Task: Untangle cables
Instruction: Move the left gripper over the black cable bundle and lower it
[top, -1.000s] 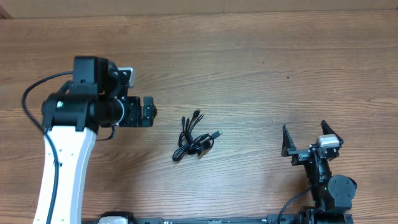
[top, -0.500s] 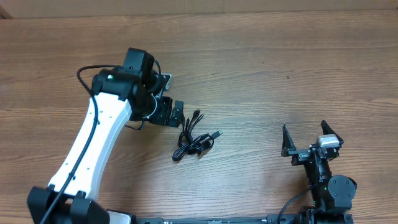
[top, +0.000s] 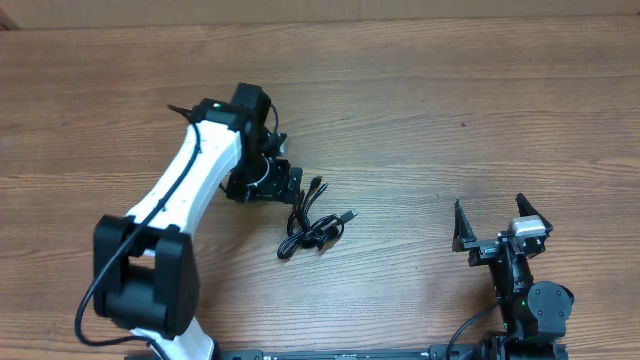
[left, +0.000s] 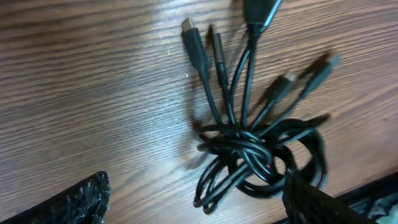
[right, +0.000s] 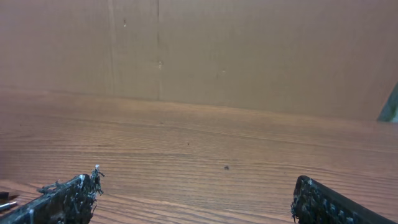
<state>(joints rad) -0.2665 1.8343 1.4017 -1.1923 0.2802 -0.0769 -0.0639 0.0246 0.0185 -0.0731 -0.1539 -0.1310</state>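
Note:
The cables are thin black cords knotted into one small bundle on the wooden table, with several plug ends fanning out toward the back. My left gripper hovers at the bundle's upper left edge. In the left wrist view the knot lies just ahead of the left gripper, which is open. The lowest loop sits between the fingers, and the right finger covers part of the coil. My right gripper rests open at the front right, far from the bundle. The right wrist view shows the right gripper holding nothing.
The wooden table has a small dark speck at the right. A brown cardboard wall rises behind the table's far edge. The white left arm reaches diagonally from the front left.
The left arm has swung right and come down from the table's left side to the edge of the cable bundle. The right arm and the cables have not moved.

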